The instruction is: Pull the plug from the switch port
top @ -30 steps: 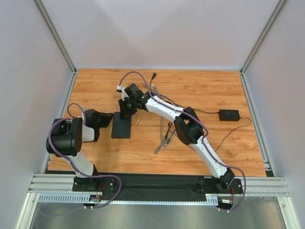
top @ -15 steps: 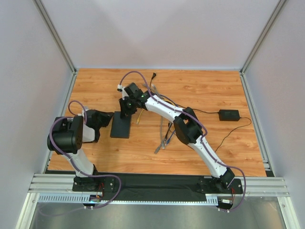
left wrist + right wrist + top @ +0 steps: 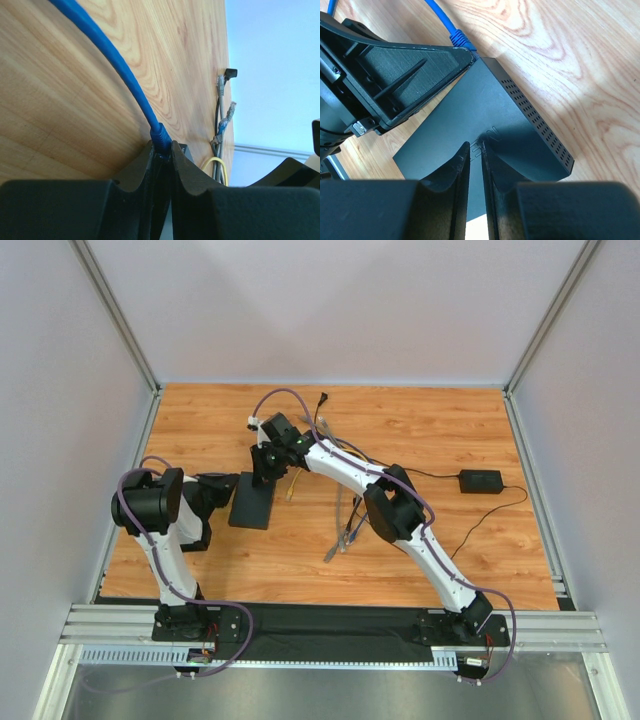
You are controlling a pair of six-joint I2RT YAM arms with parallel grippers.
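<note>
Left gripper (image 3: 161,150) is clamped on the blue plug (image 3: 159,134), seated in the switch port (image 3: 472,53) on the 9 o'clock edge of the switch (image 3: 252,504), left of bench (image 3: 420,440) centre. Right gripper (image 3: 475,150), nearly closed and holding nothing, pins the switch top from 12 o'clock. Step looks like extraction: next, a straight pull toward 9 o'clock. Left arm folded low, right arm stretched out.

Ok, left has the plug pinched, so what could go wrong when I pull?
The left gripper pinches the blue plug with just its tips, so it might slip off under load. The right gripper meets the switch only near one edge; whether it truly pins it is unclear, so the box could slide or pivot with the pull.
</note>
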